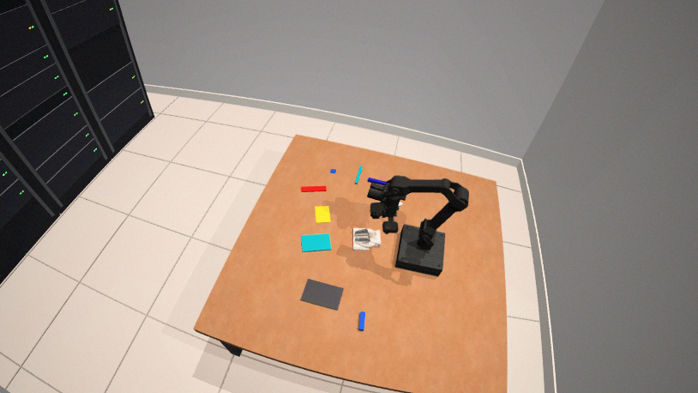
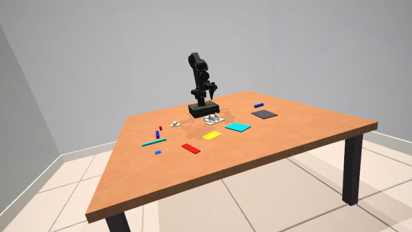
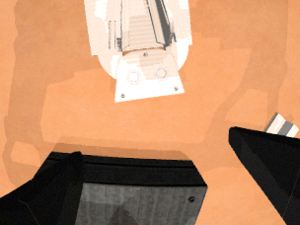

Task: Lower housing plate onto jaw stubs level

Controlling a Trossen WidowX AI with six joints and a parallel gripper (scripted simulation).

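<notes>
Listing by state of completion: one white assembly (image 1: 358, 246) (image 2: 212, 123) (image 3: 92, 35), lying flat before the arm's base (image 1: 436, 268) (image 2: 193, 113) (image 3: 148, 197); one housing plate (image 1: 375, 238) (image 2: 204, 119) (image 3: 148, 92), apparently the tapered piece at its base-side end, two round stub ends showing. Placement is judged done; whether fully level and closed cannot be confirmed. One end effector (image 1: 382, 218) (image 2: 205, 97) (image 3: 158, 147), fingers wide, holding nothing, raised and apart from the assembly; withdrawal is judged all but complete, little remaining beyond a check of seating. One small white part (image 1: 400, 204) (image 2: 175, 124) (image 3: 280, 125), separate. One bench (image 1: 439, 332) (image 2: 143, 172) (image 3: 247, 30), orange-brown, dark-legged, bearing also a yellow square (image 1: 322, 214) (image 2: 211, 135), a cyan rectangle (image 1: 315, 243) (image 2: 238, 127), a dark grey sheet (image 1: 321, 293) (image 2: 263, 114) and assorted red, blue and cyan bars. Room: plain grey walls, pale tiled floor, black equipment racks (image 1: 73, 78) with small green and amber lights.
</notes>
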